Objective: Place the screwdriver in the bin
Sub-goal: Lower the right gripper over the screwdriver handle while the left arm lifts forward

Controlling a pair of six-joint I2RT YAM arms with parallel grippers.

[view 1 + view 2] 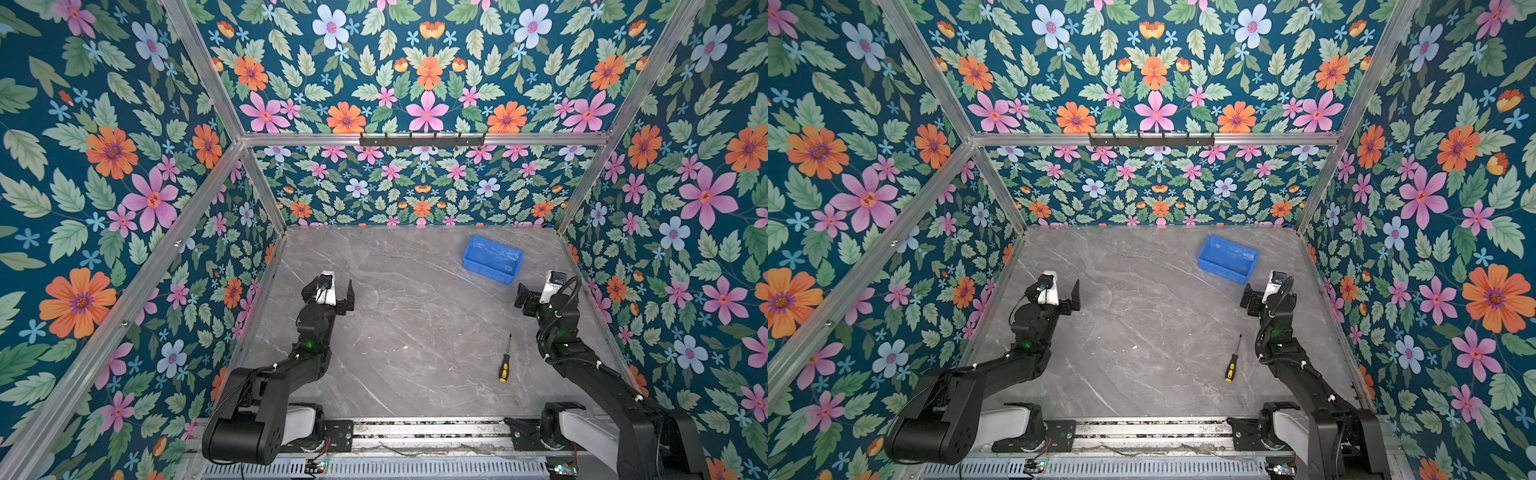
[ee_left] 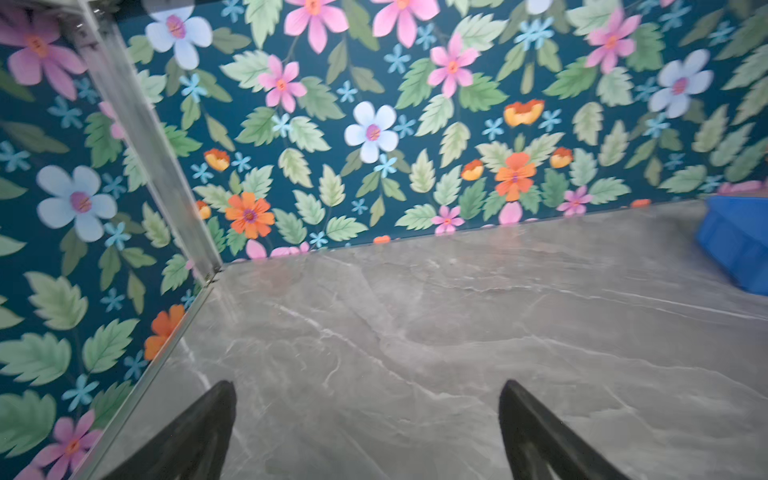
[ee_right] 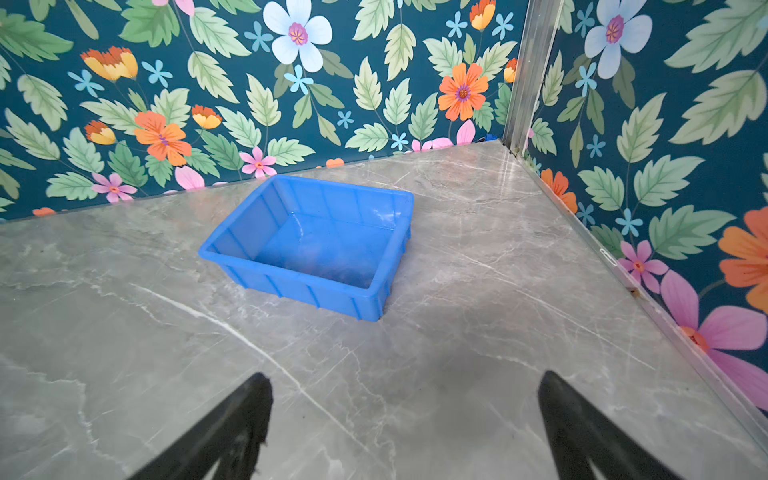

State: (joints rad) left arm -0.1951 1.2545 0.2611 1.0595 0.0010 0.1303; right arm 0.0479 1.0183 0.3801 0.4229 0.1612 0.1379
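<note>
The screwdriver (image 1: 505, 360) (image 1: 1232, 360) is lying flat on the grey marbled table (image 1: 415, 332) in both top views, at about 4 o'clock from the table's middle. Its thin dark shaft is pointing toward 12 o'clock, tilted a touch toward 1, and its yellow butt end is facing 6 o'clock. Nothing is touching it. The bin (image 1: 486, 270) (image 1: 1223, 272) is sitting upright on the table at about 1 o'clock from the middle, near the far floral wall (image 1: 424, 187), well apart from the screwdriver, and turned a little askew to the table's edges. The right jaws are standing spread wide: in the right wrist view both dark tips are showing far apart over bare table, with the bin (image 3: 307, 291) lying ahead of them with its open top showing. In both top views these jaws are hovering near the table's 3 o'clock edge, with the bin at about 11 o'clock from them and the screwdriver at about 7 o'clock, apart from both. The left jaws are also standing spread, their two tips showing wide apart over bare table in the left wrist view, where a corner of the bin (image 2: 735, 245) is peeking in at the edge. In both top views they are hanging over the table's 9 o'clock side, well apart from the screwdriver.
</note>
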